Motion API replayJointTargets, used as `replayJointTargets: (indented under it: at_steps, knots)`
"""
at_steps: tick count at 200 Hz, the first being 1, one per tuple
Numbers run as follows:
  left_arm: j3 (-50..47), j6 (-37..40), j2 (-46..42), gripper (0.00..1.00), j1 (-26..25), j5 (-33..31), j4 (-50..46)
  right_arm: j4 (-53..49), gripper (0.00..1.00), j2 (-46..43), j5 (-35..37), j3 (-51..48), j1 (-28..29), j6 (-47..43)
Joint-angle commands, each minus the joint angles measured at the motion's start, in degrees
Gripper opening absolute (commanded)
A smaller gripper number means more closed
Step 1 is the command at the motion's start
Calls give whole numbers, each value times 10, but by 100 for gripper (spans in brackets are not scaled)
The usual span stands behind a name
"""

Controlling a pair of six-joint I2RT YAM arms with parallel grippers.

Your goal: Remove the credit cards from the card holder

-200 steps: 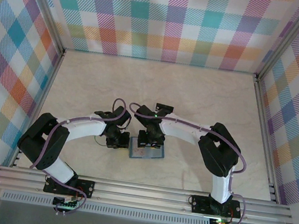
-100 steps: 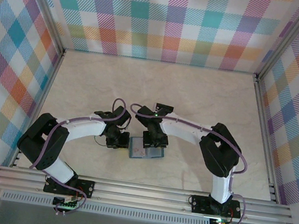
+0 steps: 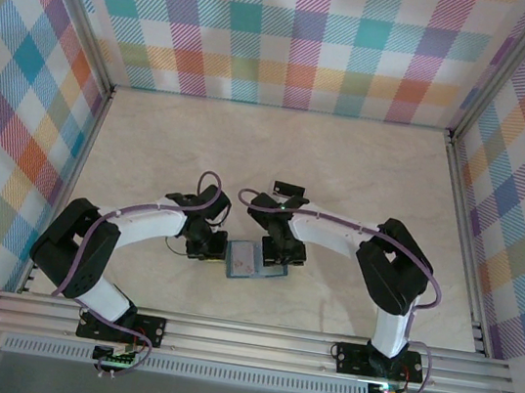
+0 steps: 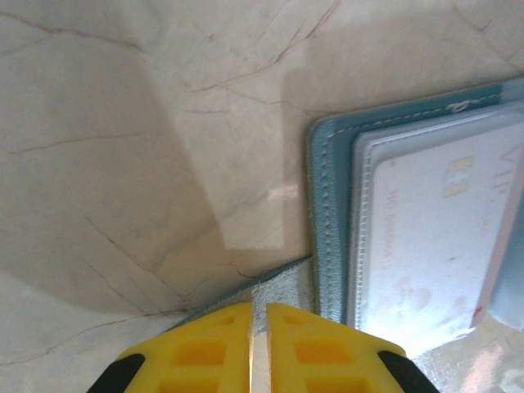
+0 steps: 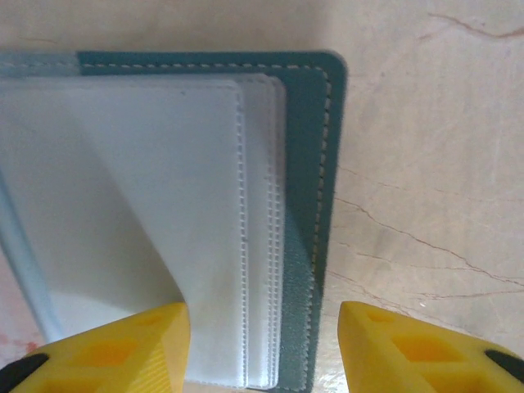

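The card holder [image 3: 255, 261] lies open on the table between my two grippers, teal cover down. In the left wrist view its teal stitched border [image 4: 327, 205] frames a clear sleeve with a pale credit card [image 4: 434, 237] that has a gold chip. My left gripper [image 4: 259, 309] is shut on the holder's grey-lined side tab [image 4: 286, 286]. In the right wrist view the holder's teal edge [image 5: 304, 164] and its stacked clear sleeves [image 5: 164, 205] lie between the fingers of my right gripper [image 5: 262, 344]. It is open, with one finger [image 5: 115, 348] over the sleeves and the other over bare table.
The pale marble-patterned table [image 3: 278, 159] stretches away behind the holder. Plaid walls enclose it at the back and both sides. A metal rail [image 3: 251, 338] with the arm bases runs along the near edge.
My right gripper has shifted a little to the right, toward the holder's right edge. The left gripper and the holder have stayed put.
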Motion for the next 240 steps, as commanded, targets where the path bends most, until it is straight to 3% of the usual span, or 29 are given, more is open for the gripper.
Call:
replayJointTargets:
  at_steps: [1, 52, 137, 182, 228, 240]
  knots:
    - [30, 9, -14, 13, -10, 0, -25, -10, 51, 6, 17, -10, -2, -1]
    - [54, -9, -2, 12, -36, 13, -5, -16, 37, -27, 21, -17, -1, 3]
    - [40, -26, 31, 11, -48, 22, 32, 9, 41, -83, -43, -15, -1, 8]
    - [30, -26, 27, 11, -48, 14, 32, 55, 28, -109, -97, -17, -1, 12]
    - [30, -26, 28, 11, -48, 15, 34, 78, 32, -71, -130, -8, -2, 8]
    - [29, -26, 28, 11, -48, 16, 34, 83, 28, -62, -136, -8, -4, 7]
